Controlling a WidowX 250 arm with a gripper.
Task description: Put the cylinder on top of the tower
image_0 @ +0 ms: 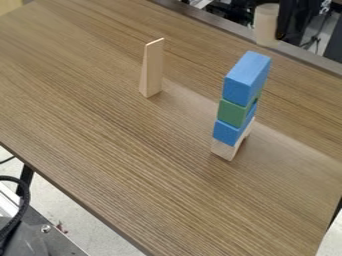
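Centring the cylinder (pixel 266 25) squarely over the tower (pixel 233 112) should prevent toppling; I cannot tell whether my pincer (pixel 288 22) is pinching it.

A fixed camera looks down at a slant from above the bench (pixel 100 140), near enough for the wood-grain top to span most of the view. It faces across the surface toward the far edge, which cuts diagonally through the upper right; the near edge slopes across the lower left, above the floor (pixel 77 212).
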